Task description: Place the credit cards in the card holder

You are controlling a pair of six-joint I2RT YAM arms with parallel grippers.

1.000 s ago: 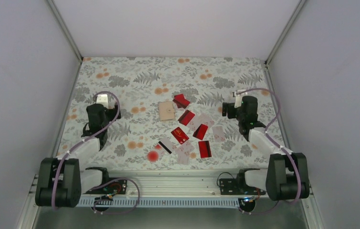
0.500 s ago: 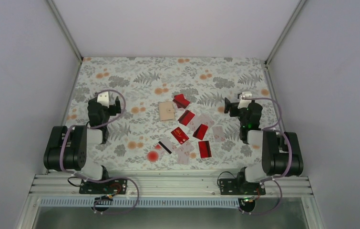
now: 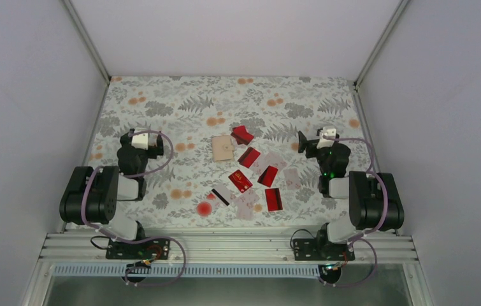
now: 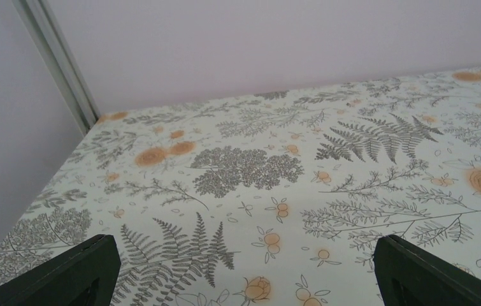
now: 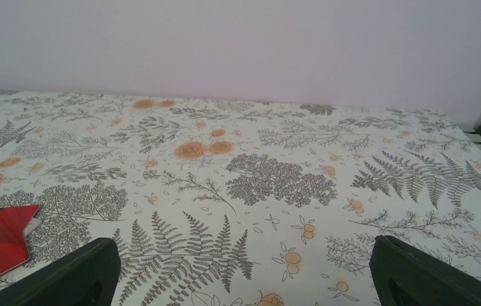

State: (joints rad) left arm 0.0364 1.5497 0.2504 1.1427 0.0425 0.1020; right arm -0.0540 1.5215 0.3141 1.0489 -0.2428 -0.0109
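About ten cards [image 3: 240, 181], mostly red, lie scattered at the middle of the table [image 3: 161, 102], and the tan holder [image 3: 223, 148] lies flat just beside the farthest ones. The left gripper [image 4: 244, 261] and right gripper [image 5: 244, 264] hover above the table at either side, well apart from the cards. Each has its jaws spread wide with nothing between them.

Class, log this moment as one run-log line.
left claw: open, empty | right claw: open, empty | credit cards: loose on table | card holder: beside cards, no claw touching
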